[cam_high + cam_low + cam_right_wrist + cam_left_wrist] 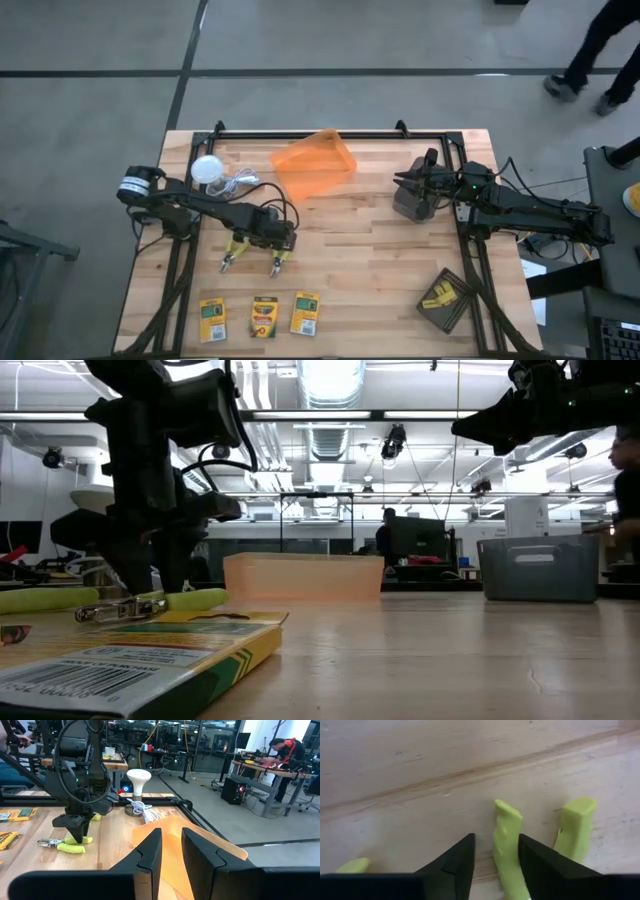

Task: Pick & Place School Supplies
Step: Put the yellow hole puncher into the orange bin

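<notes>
A: Workshop space lies beyond the wooden bench (370, 260), with desks and a person walking past its far corner.

B: And the edges?

A: Three crayon boxes (264, 316) line the near edge; open boards fill the middle.

B: The bins?

A: An orange bin (314, 163) sits at the far edge, a grey bin (412, 199) to the right.

B: And the arms?

A: The left pincer (495, 857), jaws apart, straddles one handle of the pliers (278, 259); a second pair (233, 254) lies beside. The right pincer (171, 851) hovers narrowly parted, holding nothing.
</notes>
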Tool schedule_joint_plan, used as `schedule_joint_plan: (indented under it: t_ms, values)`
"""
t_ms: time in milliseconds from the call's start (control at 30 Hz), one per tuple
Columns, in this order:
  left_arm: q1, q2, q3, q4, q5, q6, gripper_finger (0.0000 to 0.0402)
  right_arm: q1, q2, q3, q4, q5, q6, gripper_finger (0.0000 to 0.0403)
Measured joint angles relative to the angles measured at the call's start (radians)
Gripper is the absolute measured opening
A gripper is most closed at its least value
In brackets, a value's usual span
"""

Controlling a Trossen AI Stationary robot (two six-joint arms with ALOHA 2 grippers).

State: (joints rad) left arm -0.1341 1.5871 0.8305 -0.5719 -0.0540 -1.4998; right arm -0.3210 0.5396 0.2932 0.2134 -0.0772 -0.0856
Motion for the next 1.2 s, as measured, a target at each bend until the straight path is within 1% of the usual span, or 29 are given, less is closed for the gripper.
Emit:
schedule_joint_plan:
  t_ms: [267,367,900,967,1100,1200]
  values:
    - [0.000,0.001,-0.001,0.003,-0.014,0.002,0.0063,0.000,0.000,0.000,0.000,0.000,0.000,0.0068]
    - [0.000,0.001,-0.001,0.003,-0.016,0.006,0.0044,0.000,0.000,0.000,0.000,0.000,0.000,0.0068]
    - [0.000,-0.001,-0.001,0.005,-0.027,0.011,0.0050,0.000,0.000,0.000,0.000,0.000,0.000,0.0068]
    - [-0.001,-0.004,0.001,0.003,-0.043,0.011,0.0050,0.000,0.000,0.000,0.000,0.000,0.000,0.0068]
    - [0.003,-0.019,0.014,0.001,-0.133,0.011,0.0051,0.000,0.000,0.000,0.000,0.000,0.000,0.0068]
    - [0.001,-0.032,0.023,0.001,-0.188,0.041,0.0052,-0.001,0.000,0.000,0.000,0.000,0.000,0.0068]
